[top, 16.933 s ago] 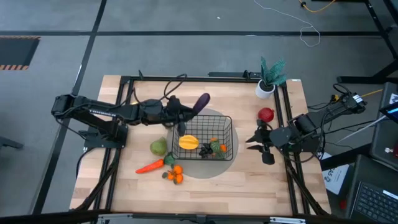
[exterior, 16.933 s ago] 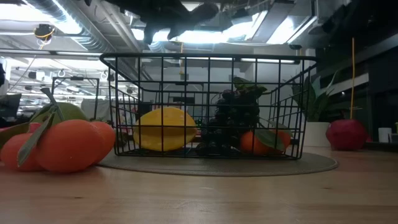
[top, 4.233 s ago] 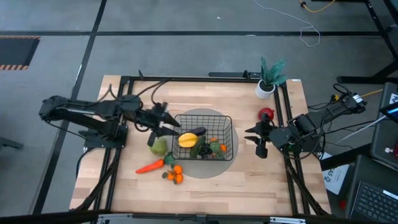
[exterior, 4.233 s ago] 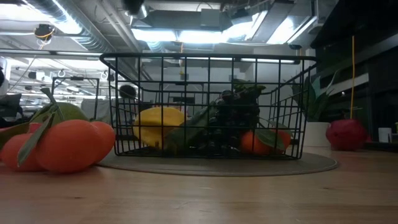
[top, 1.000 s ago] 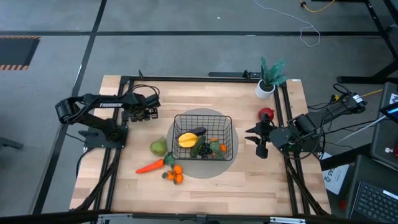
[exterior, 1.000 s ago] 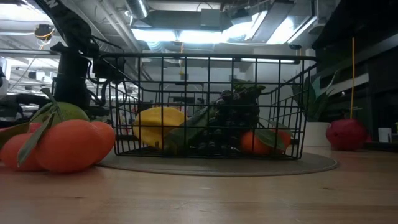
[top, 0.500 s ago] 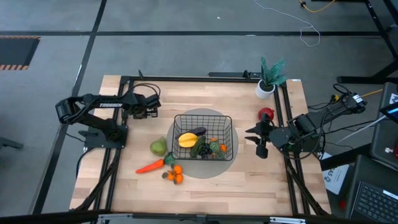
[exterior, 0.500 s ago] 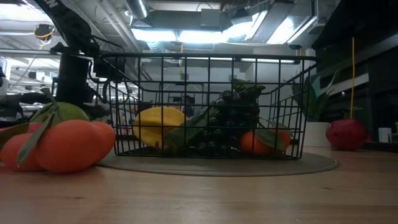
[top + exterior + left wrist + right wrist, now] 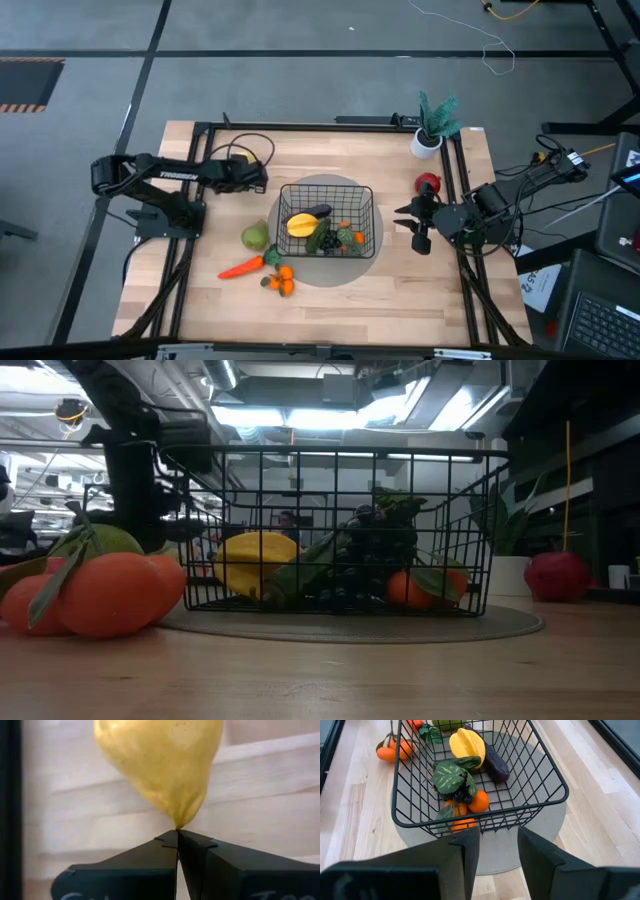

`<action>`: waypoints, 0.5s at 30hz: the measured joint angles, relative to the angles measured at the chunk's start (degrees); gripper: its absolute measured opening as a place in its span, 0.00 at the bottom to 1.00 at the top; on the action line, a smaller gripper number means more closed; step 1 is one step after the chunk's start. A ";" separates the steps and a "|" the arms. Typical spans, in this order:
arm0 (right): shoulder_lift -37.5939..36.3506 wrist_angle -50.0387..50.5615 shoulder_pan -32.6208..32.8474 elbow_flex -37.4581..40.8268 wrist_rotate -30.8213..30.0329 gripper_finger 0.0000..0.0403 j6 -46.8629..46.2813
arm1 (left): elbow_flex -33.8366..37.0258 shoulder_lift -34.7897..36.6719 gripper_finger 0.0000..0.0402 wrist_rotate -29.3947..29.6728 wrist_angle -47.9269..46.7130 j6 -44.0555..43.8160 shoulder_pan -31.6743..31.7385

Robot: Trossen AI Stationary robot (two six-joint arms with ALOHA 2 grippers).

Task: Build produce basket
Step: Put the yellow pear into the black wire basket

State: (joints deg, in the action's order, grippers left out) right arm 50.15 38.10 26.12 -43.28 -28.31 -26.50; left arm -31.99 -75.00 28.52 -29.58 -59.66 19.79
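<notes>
The black wire basket (image 9: 372, 215) stands on a grey round mat. It holds a yellow fruit (image 9: 302, 226), a dark eggplant (image 9: 318, 211), grapes with leaves (image 9: 452, 777) and small oranges (image 9: 479, 801). The green pear (image 9: 255, 236), carrot (image 9: 240, 267) and an orange cluster (image 9: 281, 279) lie on the table to the basket's left; the red apple (image 9: 427, 184) lies to its right. My left gripper (image 9: 258, 180) is shut on the tip of a yellow pear, beyond the green one; in its wrist view the pear's narrow end (image 9: 177, 822) points at the gripper (image 9: 177, 834). My right gripper (image 9: 499, 835) waits open, right of the basket.
A teal potted plant (image 9: 432, 125) stands at the far right corner. Black frame rails (image 9: 200, 160) run along the table's left, far and right sides. The grey mat (image 9: 330, 272) reaches a little past the basket on its near side. Bare wood lies along the near edge.
My left gripper has moved down and toward the table's left, away from over the basket. In the low view its dark column now stands left of the basket. The eggplant it held now lies in the basket; the basket and my right arm have stayed where they were.
</notes>
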 joint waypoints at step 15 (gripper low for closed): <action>0.00 -0.01 -0.01 0.01 -0.03 0.31 0.00 | -0.02 0.00 0.00 4.16 17.51 12.14 -7.75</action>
State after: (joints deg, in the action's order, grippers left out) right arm 50.15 38.09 26.11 -43.27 -28.34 -26.50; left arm -32.01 -75.00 32.68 -12.06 -47.52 12.04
